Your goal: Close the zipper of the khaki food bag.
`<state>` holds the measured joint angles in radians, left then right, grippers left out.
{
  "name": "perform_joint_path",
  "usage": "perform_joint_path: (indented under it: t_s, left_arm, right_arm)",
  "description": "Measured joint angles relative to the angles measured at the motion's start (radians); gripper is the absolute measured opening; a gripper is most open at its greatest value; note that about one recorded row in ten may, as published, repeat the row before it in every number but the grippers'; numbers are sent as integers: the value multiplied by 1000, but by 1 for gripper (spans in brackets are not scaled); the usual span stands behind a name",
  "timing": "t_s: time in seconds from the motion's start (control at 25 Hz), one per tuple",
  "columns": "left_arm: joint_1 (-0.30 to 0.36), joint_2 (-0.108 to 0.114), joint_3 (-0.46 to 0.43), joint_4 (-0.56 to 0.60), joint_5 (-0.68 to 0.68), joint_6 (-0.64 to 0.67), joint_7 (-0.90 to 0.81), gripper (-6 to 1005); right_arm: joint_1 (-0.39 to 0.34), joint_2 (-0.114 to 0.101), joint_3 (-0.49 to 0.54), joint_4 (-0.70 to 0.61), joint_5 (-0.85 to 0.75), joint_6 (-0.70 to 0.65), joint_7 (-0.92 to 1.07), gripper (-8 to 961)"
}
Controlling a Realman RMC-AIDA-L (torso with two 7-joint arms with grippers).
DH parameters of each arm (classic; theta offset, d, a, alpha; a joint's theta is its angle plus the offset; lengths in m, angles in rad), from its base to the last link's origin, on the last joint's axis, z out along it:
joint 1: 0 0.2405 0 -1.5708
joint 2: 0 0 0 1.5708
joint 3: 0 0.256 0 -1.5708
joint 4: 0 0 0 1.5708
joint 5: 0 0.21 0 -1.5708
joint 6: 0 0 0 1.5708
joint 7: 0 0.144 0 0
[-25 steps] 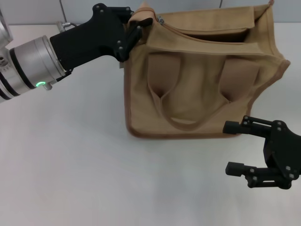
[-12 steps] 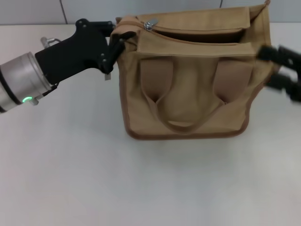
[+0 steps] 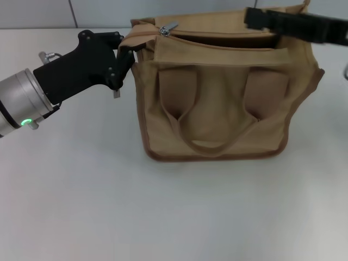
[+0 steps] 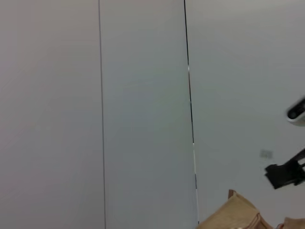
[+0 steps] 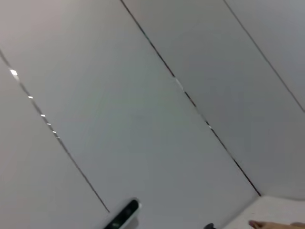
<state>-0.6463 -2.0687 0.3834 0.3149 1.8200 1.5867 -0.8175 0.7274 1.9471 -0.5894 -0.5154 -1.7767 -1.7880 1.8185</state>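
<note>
The khaki food bag (image 3: 223,92) stands near the far edge of the white tabletop (image 3: 109,206). The left gripper (image 3: 128,46) pinches the bag's far left top corner. The zipper (image 3: 168,27) slider sits beside it, the mouth wide open. The right gripper (image 3: 255,19) reaches over the bag's far top; one cannot tell its state.

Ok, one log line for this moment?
left claw: gripping bag corner | right claw: above bag top | zipper: open, slider near left claw
</note>
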Motion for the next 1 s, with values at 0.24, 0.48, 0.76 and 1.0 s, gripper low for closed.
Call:
perform_joint_path:
  t_s: [0.24,0.48,0.76,1.0]
  left_arm:
    - [-1,-3,0,-2,0,2,0,10]
    - [-8,-4,1,-4,-9,8,0,10]
    - [-13,-4,2,-4,-11,23,0,9]
    - [-13,-4,5,-3,-12,32,2,10]
  right_arm:
    - [74,-17,-102,-24,0,112,161,824]
    - [145,-34,-127,-42,-30,130,314,824]
    - [220,-36,-131,-34,-129,172,398,824]
    - [245,-28,-214,-31,-142,253,447,824]
